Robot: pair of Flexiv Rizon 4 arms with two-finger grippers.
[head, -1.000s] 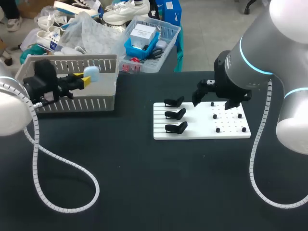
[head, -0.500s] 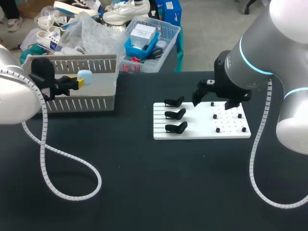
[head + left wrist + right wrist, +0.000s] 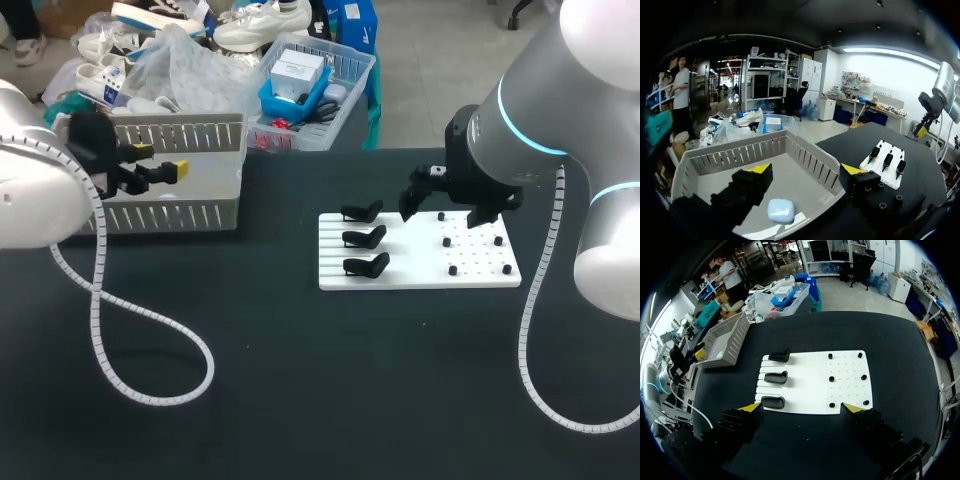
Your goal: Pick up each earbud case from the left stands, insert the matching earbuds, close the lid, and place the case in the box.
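The pale case [image 3: 781,210] lies on the floor of the box [image 3: 735,155], just under and between the spread, empty fingers of the left gripper [image 3: 806,172], while the right gripper [image 3: 801,409] hangs open above the white board [image 3: 847,390], and I think a low sideways retreat could hook the near wall and drag the box.

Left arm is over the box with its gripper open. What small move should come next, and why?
Probably lift the left gripper up and clear of the box. It is open, and the earbud case lies on the box floor below it, untouched. The three stands look empty.
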